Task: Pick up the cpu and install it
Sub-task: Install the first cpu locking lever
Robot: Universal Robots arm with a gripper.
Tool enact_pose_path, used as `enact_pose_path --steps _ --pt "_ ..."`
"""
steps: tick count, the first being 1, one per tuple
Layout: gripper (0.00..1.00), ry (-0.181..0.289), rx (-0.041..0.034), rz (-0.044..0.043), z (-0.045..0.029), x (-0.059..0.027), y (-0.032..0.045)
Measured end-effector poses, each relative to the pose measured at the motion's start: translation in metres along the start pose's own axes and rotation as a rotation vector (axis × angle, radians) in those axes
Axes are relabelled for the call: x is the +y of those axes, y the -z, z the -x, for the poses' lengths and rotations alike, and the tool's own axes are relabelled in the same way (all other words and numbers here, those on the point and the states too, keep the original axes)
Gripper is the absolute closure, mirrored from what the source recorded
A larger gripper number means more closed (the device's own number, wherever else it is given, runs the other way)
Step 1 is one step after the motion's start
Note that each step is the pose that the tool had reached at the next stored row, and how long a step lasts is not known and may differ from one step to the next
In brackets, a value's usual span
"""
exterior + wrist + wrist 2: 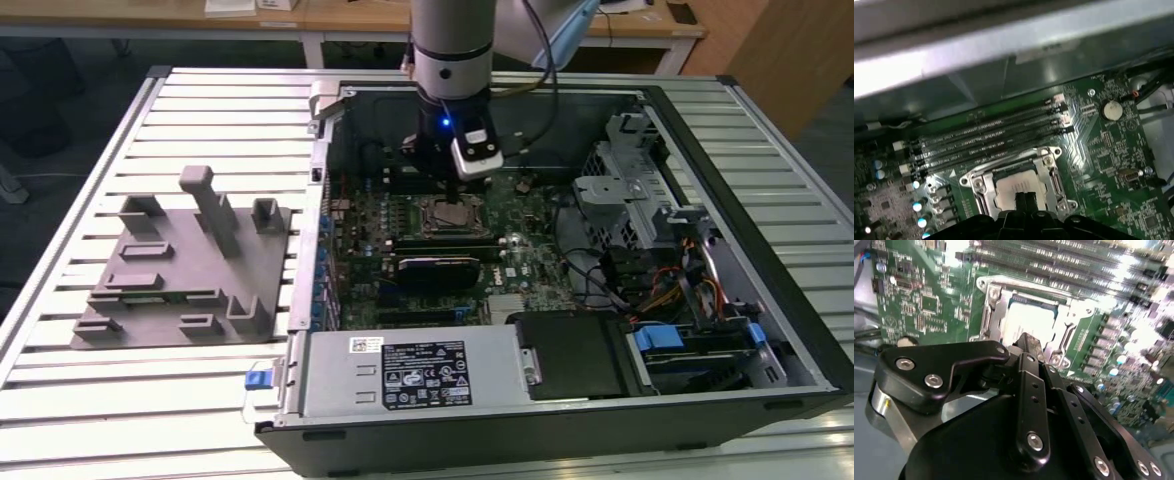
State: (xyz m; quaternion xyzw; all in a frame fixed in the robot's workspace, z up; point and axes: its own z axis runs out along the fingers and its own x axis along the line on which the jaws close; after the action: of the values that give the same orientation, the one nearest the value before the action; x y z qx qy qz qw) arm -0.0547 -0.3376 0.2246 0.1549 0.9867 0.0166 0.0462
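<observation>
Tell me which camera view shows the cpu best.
The first wrist view: the cpu lies pale and square in its metal socket frame, seen nearly face on. The second wrist view shows it glared beyond the gripper. The exterior view shows a small square.

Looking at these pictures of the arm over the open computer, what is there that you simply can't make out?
- Near edge of the cpu: hidden by the gripper in both wrist views, so contact is unclear.
- Socket in the exterior view: too small to tell how the chip sits.
- Motherboard in the second wrist view: glare washes out one side.
</observation>
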Motion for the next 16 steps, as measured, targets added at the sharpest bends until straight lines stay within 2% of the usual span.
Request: enact_pose_path --steps 5,11,16 --pt "0.89 0.000 0.0024 -0.0069 0.0029 -0.0091 0.0000" --pt "0.89 0.000 0.0034 -0.0101 0.0030 -0.0093 0.0000" --pt "0.89 0.016 0.0014 -0.0241 0.0045 -0.0089 -0.0002"
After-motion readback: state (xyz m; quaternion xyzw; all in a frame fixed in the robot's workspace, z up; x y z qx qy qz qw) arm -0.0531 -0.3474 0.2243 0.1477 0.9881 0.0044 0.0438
